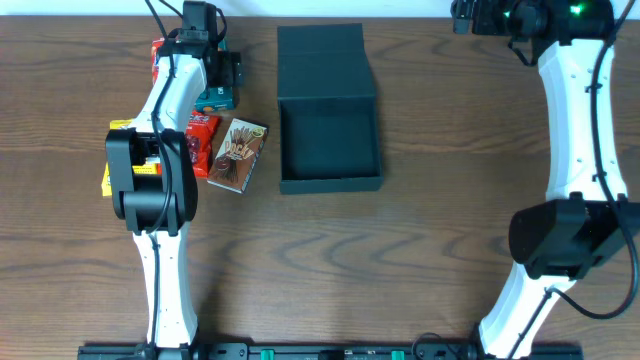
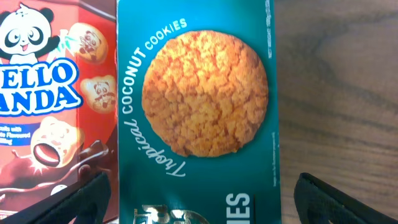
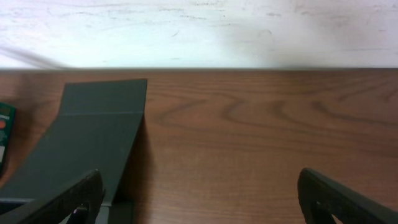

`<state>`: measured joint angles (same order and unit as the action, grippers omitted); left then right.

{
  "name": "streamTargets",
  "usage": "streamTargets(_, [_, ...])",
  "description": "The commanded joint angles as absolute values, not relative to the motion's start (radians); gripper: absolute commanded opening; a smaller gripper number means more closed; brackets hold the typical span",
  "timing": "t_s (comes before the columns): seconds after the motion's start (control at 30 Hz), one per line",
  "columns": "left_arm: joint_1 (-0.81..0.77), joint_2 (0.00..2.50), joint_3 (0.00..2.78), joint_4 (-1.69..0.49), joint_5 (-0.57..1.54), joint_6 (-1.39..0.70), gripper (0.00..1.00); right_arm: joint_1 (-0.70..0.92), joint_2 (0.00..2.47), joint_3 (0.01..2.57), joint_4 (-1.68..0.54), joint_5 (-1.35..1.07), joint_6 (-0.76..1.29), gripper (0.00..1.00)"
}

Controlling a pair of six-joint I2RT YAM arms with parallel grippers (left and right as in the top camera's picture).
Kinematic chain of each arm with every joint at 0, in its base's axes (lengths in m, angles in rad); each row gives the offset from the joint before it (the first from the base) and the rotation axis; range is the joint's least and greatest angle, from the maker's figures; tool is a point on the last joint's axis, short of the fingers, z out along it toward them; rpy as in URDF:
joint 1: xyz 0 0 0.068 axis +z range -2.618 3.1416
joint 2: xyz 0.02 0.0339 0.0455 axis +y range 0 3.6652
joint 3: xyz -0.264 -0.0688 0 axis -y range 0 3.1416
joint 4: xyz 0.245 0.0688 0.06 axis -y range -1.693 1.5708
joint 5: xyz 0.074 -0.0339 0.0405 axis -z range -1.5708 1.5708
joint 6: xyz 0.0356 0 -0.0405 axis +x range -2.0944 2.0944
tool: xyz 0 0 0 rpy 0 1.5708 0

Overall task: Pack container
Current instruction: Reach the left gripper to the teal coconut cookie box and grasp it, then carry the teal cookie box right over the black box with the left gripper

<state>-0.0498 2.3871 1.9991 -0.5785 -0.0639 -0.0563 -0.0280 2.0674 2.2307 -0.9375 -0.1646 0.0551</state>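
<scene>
The dark teal-black container (image 1: pixel 330 182) sits open in the middle of the table, its flap lid (image 1: pixel 324 60) lying back flat. It looks empty inside. My left gripper (image 1: pixel 222 78) is open over a teal coconut cookies box (image 1: pixel 214 98) at the back left. In the left wrist view its fingers (image 2: pixel 199 199) straddle that box (image 2: pixel 199 112) without closing on it. My right gripper (image 1: pixel 470 18) is open and empty at the back right. In the right wrist view it (image 3: pixel 199 199) hovers over bare wood, with the container lid (image 3: pixel 93 137) to its left.
A red Hello Panda box (image 2: pixel 56 93) lies beside the cookies box, also seen in the overhead view (image 1: pixel 158 52). A red packet (image 1: pixel 200 140), a brown packet (image 1: pixel 238 153) and a yellow packet (image 1: pixel 108 165) lie left of the container. A white wall (image 3: pixel 199 31) borders the table's back edge.
</scene>
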Motion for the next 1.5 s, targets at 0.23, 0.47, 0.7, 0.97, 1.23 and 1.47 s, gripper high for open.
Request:
streamTargets(0.23, [-0.044,2.429,2.034,-0.564,-0.066,-0.097,0.96,-0.032,2.067,2.229,-0.931,-0.161,0.047,1.00])
streamTargets(0.47, [-0.039,2.449,2.034,-0.562,-0.030,-0.113,0.97,-0.032,2.067,2.229,-0.931,-0.161,0.047,0.99])
streamTargets(0.7, [-0.040,2.465,2.035,-0.566,-0.003,-0.113,0.89,-0.032,2.067,2.229,-0.931,-0.161,0.047,0.99])
streamTargets(0.97, [-0.040,2.465,2.126,-0.613,-0.004,-0.113,0.72,-0.033,2.067,2.229,-0.931,-0.161,0.047,0.99])
streamTargets(1.23, [-0.052,2.457,2.340,-0.764,-0.007,-0.113,0.71,-0.032,2.067,2.229,-0.909,-0.161,0.047,0.99])
streamTargets(1.47, [-0.160,2.455,2.531,-1.027,0.033,-0.160,0.72,-0.033,2.067,2.229,-0.891,-0.161,0.048,0.99])
